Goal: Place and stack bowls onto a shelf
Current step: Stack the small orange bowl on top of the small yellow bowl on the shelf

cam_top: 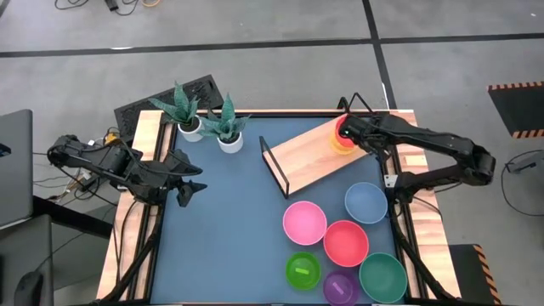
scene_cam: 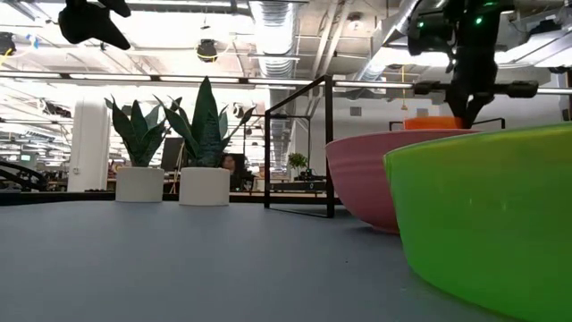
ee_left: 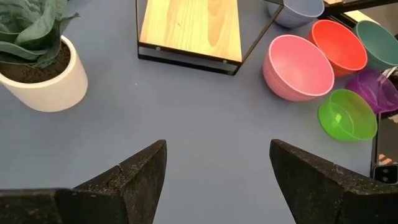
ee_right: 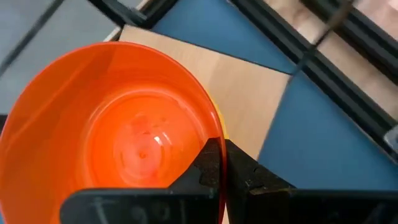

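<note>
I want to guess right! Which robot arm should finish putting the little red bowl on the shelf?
Right. The right gripper is shut on the small red plastic bowl, over the light-wood shelf board. The left gripper waits open, far across the table.

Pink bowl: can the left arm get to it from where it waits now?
Probably yes. The left gripper hangs open over the table's left side, and only bare blue mat lies between it and the pink bowl. The right gripper is busy at the shelf, out of the way.
</note>
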Available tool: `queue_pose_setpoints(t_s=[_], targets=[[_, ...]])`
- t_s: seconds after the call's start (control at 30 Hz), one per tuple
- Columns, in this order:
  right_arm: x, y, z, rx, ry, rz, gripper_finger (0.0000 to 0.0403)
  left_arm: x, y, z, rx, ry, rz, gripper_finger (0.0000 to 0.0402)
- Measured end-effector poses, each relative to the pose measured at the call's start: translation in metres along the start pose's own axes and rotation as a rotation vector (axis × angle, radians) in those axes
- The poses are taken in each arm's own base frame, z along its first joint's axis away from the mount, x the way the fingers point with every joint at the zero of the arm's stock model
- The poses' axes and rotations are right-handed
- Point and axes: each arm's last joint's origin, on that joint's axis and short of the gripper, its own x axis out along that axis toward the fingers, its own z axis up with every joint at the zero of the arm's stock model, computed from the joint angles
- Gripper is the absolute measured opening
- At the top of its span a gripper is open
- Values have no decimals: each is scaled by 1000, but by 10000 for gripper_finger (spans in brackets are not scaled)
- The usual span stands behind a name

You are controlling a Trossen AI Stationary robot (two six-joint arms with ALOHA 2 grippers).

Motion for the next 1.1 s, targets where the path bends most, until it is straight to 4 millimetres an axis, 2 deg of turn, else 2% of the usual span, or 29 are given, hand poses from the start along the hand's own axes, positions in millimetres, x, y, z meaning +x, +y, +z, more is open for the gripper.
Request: queue_pose_setpoints(t_s=[0.2,0.57,0.73,1.1], targets=[[15,4,-6,2,13,35,22,0,0,0,0,0,0,269],[37,-5,-7,-39,27,-4,24,0,0,0,-2,8,-3,269],[40,2,-3,-97,24,52,61,0,2,-2,7,23,11,269],[40,3,-2,-92,11,60,125,0,1,-2,6,20,11,269]])
